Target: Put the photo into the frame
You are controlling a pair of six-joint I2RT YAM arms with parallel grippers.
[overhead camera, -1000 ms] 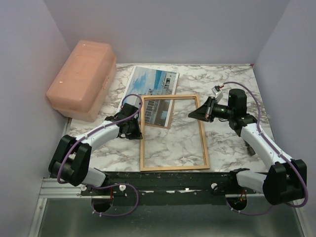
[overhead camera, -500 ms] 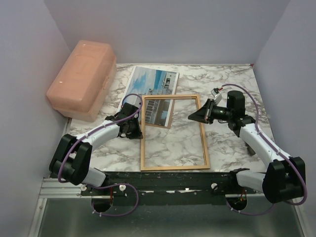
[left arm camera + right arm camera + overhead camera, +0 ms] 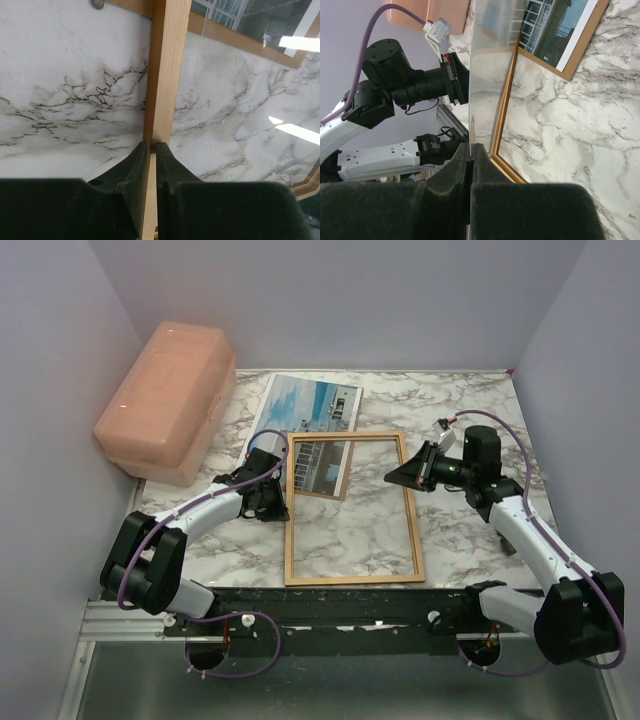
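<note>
The wooden frame (image 3: 350, 508) lies flat on the marble table. My left gripper (image 3: 284, 502) is slightly open at its left rail, and the left wrist view shows the black fingertips resting against the rail. The photo (image 3: 308, 405) lies at the back on a brown backing board (image 3: 338, 494), with the frame's top-left corner over its lower part. My right gripper (image 3: 471, 147) is shut on the edge of a clear pane (image 3: 492, 75) that stands tilted up above the frame's right rail (image 3: 506, 115). From above, this gripper (image 3: 393, 477) hovers by the top-right corner.
A pink plastic box (image 3: 165, 400) stands at the back left, close to the left wall. Grey walls close in the table on three sides. The arms' mounting rail (image 3: 330, 605) runs along the near edge.
My right arm has shifted slightly to the right with the pane still in its grip. The left arm and the frame have not visibly moved.
</note>
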